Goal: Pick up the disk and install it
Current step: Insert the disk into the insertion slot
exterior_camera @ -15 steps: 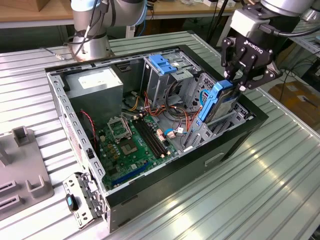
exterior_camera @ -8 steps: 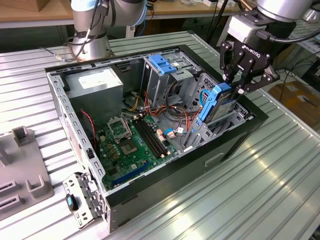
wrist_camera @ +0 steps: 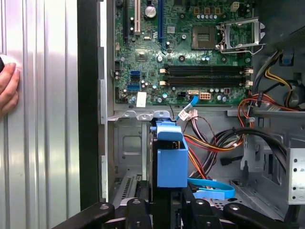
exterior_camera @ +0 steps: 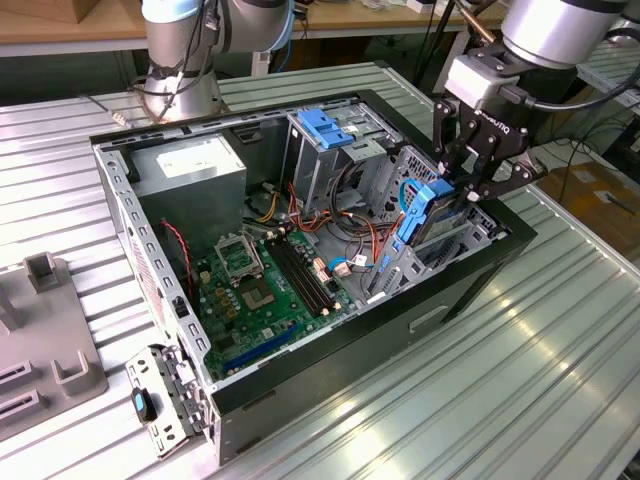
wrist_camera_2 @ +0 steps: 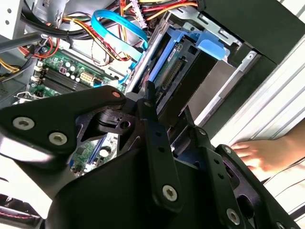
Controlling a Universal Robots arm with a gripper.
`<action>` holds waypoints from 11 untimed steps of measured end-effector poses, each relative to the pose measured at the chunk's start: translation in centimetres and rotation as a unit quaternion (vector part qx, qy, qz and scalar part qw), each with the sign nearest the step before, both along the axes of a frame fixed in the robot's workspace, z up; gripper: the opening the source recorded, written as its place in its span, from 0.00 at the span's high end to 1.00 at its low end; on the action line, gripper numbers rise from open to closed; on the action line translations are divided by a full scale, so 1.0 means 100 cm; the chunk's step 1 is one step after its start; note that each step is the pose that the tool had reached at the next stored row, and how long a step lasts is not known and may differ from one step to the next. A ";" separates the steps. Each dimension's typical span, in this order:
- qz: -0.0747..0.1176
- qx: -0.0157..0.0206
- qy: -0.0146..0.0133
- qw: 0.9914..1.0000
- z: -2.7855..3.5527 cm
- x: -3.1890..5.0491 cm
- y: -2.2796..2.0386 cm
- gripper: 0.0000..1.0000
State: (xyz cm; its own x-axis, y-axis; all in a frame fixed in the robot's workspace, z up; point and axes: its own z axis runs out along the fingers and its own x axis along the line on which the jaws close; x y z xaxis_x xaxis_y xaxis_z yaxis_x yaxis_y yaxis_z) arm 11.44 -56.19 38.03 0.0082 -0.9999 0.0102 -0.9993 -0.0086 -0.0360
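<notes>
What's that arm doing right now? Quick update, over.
Gripper shut on the disk. Disk upright at the computer case's drive bay. Person's hand on the table beside the case.

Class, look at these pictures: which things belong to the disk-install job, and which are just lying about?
Job in hand:
- disk, held in the shut jaws
- computer case, open, with the disk at its drive bay

Just there:
- power supply
- blue bracket
- grey fixture on the table
- a hand beside the case
</notes>
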 end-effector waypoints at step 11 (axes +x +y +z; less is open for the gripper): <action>0.000 0.000 -0.002 1.000 -0.0193 -0.0002 -0.0010 0.65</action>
